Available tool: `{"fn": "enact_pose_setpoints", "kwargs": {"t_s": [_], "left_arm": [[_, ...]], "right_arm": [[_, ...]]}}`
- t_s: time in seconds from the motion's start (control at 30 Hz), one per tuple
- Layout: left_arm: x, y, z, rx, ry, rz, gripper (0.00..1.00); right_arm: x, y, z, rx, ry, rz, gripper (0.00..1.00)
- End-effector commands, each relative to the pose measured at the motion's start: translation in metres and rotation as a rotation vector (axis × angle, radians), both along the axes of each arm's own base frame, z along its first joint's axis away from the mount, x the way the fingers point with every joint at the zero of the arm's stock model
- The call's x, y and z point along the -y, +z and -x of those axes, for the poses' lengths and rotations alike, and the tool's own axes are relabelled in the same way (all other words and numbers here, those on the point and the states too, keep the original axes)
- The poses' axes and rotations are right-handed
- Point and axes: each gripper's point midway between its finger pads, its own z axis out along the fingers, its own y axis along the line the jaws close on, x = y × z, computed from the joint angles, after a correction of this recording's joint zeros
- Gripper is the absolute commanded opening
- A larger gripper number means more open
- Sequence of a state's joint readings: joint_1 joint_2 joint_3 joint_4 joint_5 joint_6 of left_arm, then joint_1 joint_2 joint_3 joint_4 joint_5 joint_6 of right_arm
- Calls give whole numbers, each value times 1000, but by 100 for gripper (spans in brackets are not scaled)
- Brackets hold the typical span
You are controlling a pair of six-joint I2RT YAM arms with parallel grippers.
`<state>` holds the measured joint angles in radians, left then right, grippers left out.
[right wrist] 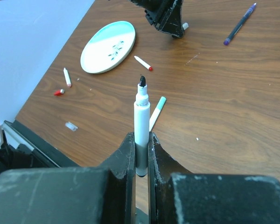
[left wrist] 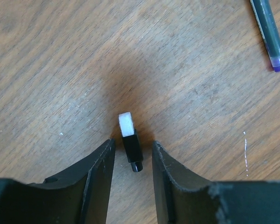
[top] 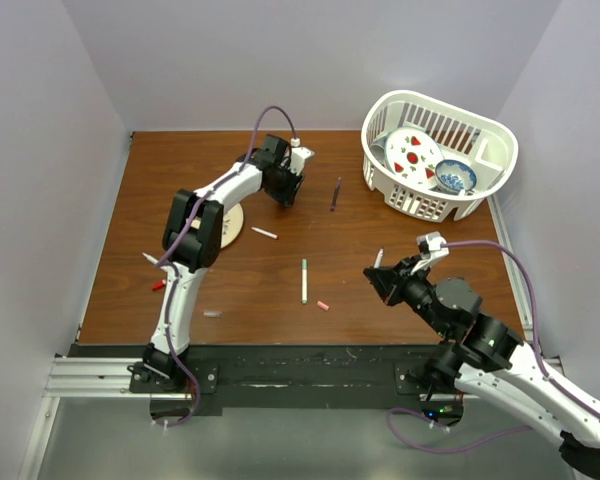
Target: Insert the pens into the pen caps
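My left gripper (top: 285, 188) is open at the far middle of the table, its jaws either side of a black pen cap (left wrist: 132, 148) with a white end that lies on the wood, gaps on both sides. My right gripper (top: 382, 277) is shut on a white pen with a black tip (right wrist: 141, 112), held upright above the table. A dark purple pen (top: 336, 193) lies right of the left gripper. A green-tipped pen (top: 304, 280) lies mid-table, a red-tipped pen (top: 264, 233) near the plate, and a white pen (top: 150, 260) at the left. A pink cap (top: 323, 305) and a red cap (top: 158, 285) lie loose.
A round white and teal plate (right wrist: 107, 46) sits left of centre, partly under the left arm. A white basket (top: 485, 175) holding dishes stands at the far right. A small clear cap (top: 212, 313) lies near the front left edge.
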<state>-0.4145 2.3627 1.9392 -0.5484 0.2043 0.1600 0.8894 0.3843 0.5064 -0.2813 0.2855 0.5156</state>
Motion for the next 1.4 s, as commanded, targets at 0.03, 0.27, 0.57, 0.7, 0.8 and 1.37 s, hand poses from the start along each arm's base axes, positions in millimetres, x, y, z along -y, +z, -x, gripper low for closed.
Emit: {"fn": "enact_pose_setpoints", "kwargs": {"t_s": [0.03, 0.27, 0.57, 0.7, 0.8, 1.37], "left_arm": [[-1, -12, 2, -50, 38, 5, 37], [0, 3, -2, -11, 67, 36, 17], [36, 44, 47, -151, 69, 345, 0], [70, 162, 88, -74, -13, 821, 0], [73, 216, 137, -75, -98, 1062, 0], [64, 329, 305, 70, -365, 1519, 0]], "right_arm": [[2, 20, 4, 22, 2, -74, 0], [2, 25, 6, 18, 7, -73, 0], [-18, 20, 13, -18, 103, -80, 0], [-40, 17, 21, -16, 224, -73, 0], [-56, 18, 29, -6, 321, -78, 0], [-113, 31, 27, 36, 501, -266, 0]]}}
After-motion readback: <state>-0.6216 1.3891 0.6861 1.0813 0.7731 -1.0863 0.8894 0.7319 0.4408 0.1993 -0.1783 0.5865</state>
